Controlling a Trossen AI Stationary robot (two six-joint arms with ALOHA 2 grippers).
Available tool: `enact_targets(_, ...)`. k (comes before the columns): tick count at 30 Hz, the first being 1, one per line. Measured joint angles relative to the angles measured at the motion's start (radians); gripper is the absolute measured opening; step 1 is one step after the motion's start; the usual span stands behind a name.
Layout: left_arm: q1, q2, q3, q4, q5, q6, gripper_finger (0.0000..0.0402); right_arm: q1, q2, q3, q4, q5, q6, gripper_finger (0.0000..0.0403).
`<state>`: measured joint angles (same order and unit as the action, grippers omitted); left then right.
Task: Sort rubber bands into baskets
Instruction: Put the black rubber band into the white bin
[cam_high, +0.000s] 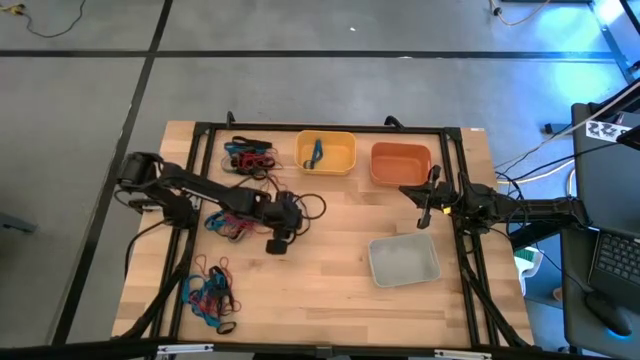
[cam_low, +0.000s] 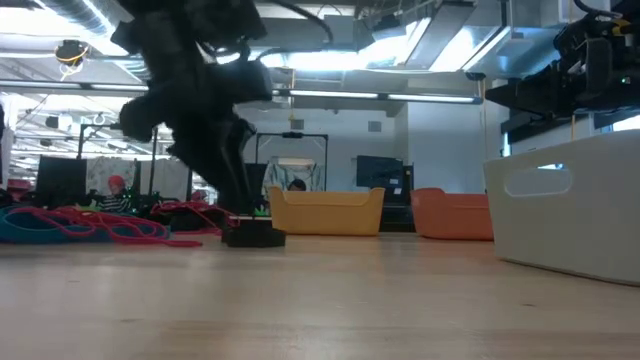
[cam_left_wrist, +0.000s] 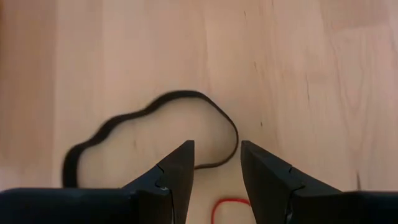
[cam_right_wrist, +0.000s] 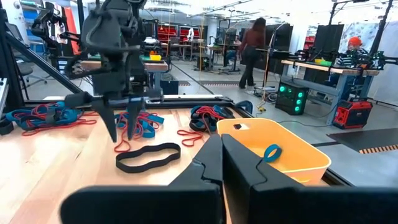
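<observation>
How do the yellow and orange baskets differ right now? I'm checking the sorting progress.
The yellow basket holds a blue rubber band; the orange basket shows nothing inside. The yellow basket stands nearer the left arm's side, the orange basket nearer the right gripper. Both are similar rectangular tubs at the table's far edge.

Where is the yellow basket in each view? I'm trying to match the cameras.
High: yellow basket at the table's far edge, middle, left of the orange basket.
Low: centre, on the table.
Left wrist: not in it.
Right wrist: lower right, a blue band inside.
Shared landmark: the left gripper.
</observation>
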<state>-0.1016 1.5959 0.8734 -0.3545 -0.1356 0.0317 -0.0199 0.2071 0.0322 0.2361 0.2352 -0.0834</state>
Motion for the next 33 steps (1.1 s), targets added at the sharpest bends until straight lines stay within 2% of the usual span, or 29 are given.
enact_targets(14,-0.010,0.130,0.000,0.077,0.001,0.027,0.0126,0.000,0.000,0.000,0.000,0.000,0.000,0.0005)
enact_targets(17,-0.009,0.132,0.000,0.088,0.002,0.028,0.0101,0.000,0.000,0.000,0.000,0.000,0.000,0.0005)
enact_targets(24,-0.009,0.132,0.000,0.077,0.003,0.046,0.0010,0.000,0.000,0.000,0.000,0.000,0.000,0.0005)
enact_targets(33,-0.002,0.115,0.013,0.152,0.003,0.035,0.0004,0.000,0.000,0.000,0.000,0.000,0.000,0.0005)
